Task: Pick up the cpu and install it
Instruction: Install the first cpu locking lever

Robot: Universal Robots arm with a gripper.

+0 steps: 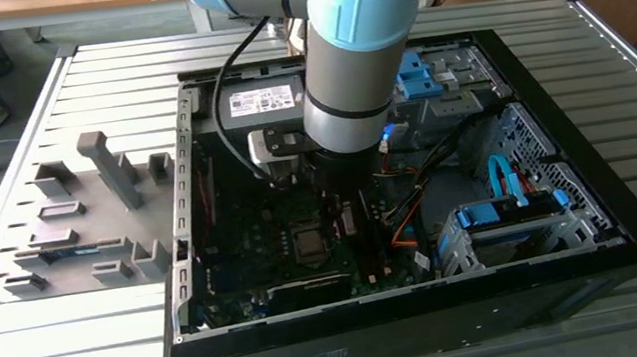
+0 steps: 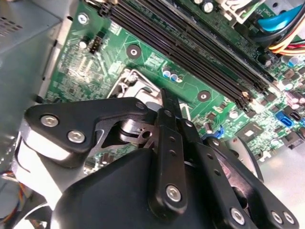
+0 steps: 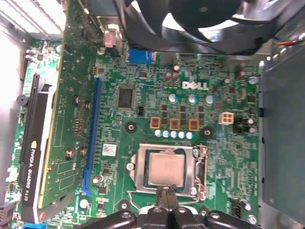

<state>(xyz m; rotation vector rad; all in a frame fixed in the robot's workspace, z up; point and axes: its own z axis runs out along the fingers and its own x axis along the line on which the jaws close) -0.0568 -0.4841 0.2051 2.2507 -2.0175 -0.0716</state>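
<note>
- Down inside the open computer case [image 1: 608, 228], the arm [image 1: 354, 59] reaches straight to the motherboard [image 1: 288, 226], w/ the case lying on its side on the slatted tabletop [image 1: 95, 78] so the board faces up.
- CPU [image 3: 165, 168] sits flat in its socket [image 3: 139, 168] near the board's middle in the first wrist view: dull silver top up, square, so no real long axis; edges run parallel w/ the socket frame.
- Judging by that fit, it looks seated already, not carried.
- Claw [image 3: 167, 191] hangs just at the socket's edge, tips right beside the chip; in the first wrist view the two tips look pinched close together w/ nothing between them.
- Can't tell if the tips touch the chip or frame.
- Second wrist view: claw linkage fills the foreground, socket frame [image 2: 125, 82] peeking past it, long RAM slots [image 2: 190, 52] beyond.
- Graphics card [image 3: 35, 138] stands on edge beside the socket area, fan [image 3: 190, 24] on the other side; tight corridor, likely why the arm comes in vertical.
- Grey fixture blocks [image 1: 86, 221] sit outside the case on the exterior view's left.
</note>
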